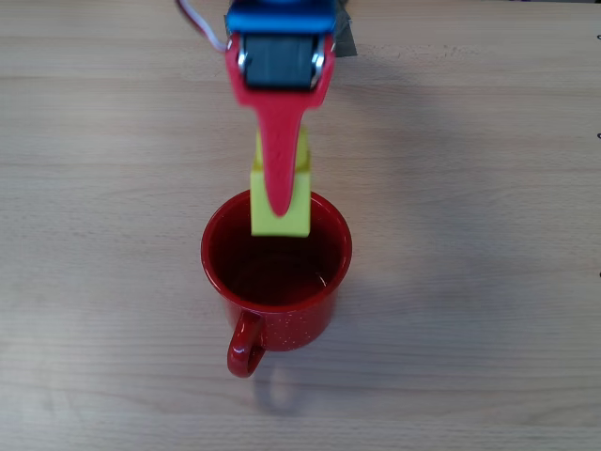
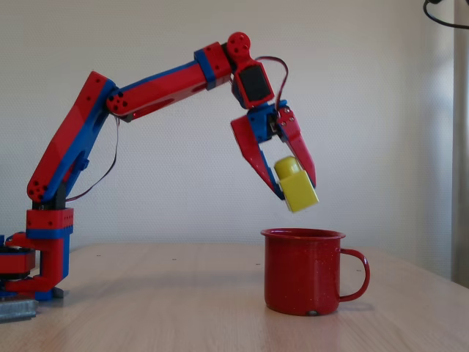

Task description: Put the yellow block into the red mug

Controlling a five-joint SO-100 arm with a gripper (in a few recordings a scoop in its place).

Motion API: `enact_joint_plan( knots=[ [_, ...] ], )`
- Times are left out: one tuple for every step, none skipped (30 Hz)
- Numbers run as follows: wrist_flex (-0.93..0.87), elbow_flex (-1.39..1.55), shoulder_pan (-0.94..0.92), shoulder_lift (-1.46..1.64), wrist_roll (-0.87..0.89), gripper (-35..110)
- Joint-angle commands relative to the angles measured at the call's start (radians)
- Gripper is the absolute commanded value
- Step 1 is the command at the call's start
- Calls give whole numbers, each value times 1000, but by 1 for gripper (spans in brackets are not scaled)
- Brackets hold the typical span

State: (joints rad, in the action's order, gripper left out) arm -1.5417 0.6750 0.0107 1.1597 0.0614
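Above the red mug (image 2: 303, 271), the gripper (image 2: 297, 189) pinches the yellow block (image 2: 295, 185), tilted, over the mug's rim; the mug stands mid-surface (image 2: 146, 308), handle toward the overhead view's bottom edge.

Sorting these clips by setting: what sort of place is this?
Probably an indoor room with a tabletop robot test setup: a bare wooden table, a plain white wall, and a small arm whose gripper holds a yellow block above a red mug.

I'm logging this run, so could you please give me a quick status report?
Tool shut on yellow block, tilted. Block held above red mug, over its arm-side rim in the overhead view. Mug upright on table. Nothing in the way.
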Motion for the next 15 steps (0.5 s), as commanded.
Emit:
enact_joint_plan(
  knots=[
    [37, -69, -5, 20, 11, 0],
    [43, -69, -8, 6, 11, 0],
    [48, -69, -9, -6, 9, 0],
    [52, -69, -11, -18, 6, 0],
    [54, -69, -11, -29, 5, 0],
    [57, -64, -12, -37, 5, 0],
    [57, -64, -12, -44, 5, 0],
    [57, -64, -12, -51, 2, 0],
    [57, -64, -12, -54, 2, 0],
    [55, -64, -12, -57, 2, 0],
    [54, -63, -12, -58, 3, 0],
    [54, -63, -12, -60, 3, 0],
    [52, -63, -12, -60, 5, 1],
    [49, -61, -14, -60, 11, 8],
    [44, -58, -14, -60, 15, 16]
  ],
)
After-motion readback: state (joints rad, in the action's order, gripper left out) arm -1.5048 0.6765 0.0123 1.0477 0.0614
